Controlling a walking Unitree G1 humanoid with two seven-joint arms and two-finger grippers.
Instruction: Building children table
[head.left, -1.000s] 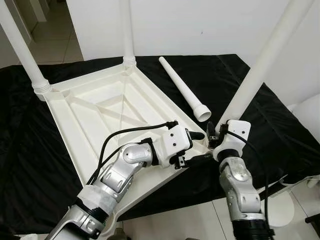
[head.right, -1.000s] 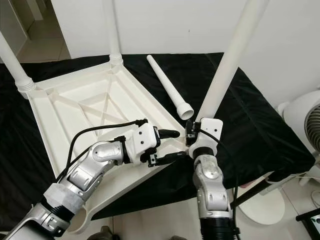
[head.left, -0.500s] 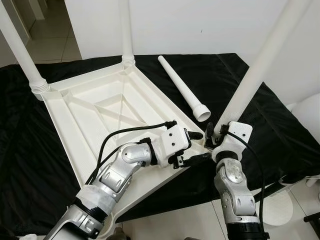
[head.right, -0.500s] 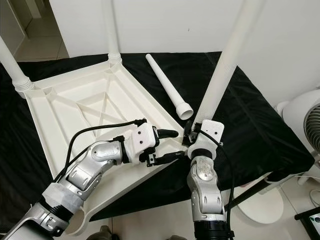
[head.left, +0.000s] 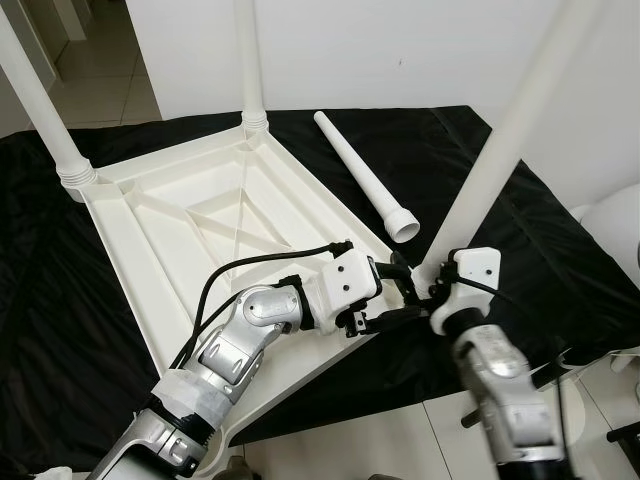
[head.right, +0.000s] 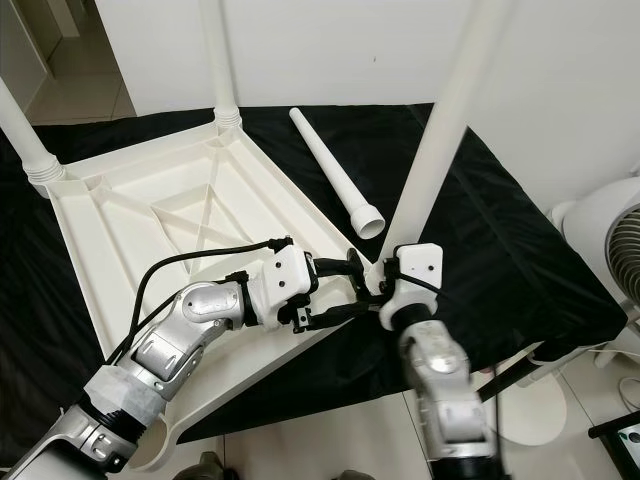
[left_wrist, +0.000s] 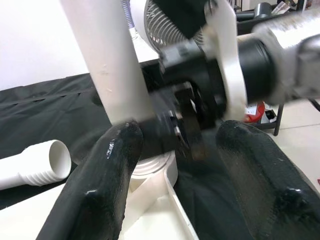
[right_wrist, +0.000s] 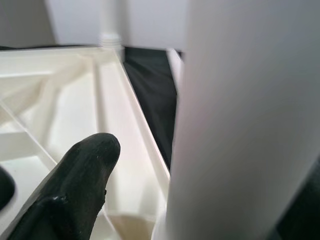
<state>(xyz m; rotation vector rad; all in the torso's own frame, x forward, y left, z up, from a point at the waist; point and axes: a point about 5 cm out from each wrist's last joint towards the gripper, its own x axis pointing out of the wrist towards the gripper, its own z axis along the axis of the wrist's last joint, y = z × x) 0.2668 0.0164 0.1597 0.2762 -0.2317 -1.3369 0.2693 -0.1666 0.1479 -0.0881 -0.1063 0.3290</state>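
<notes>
Here, right gripper (head.left: 428, 283) fingers around table leg (head.left: 505, 140), left gripper (head.left: 392, 292) fingers spread, empty, beside it.

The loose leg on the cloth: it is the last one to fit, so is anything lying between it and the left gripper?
No. The upright leg and the right gripper at its base stand to the right of the line from the left gripper to the loose leg, which lies beyond the tabletop's edge.

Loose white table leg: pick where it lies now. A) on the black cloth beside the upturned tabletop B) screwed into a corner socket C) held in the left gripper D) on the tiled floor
A: the loose leg lies flat on the black cloth, beside the upturned tabletop.
</notes>
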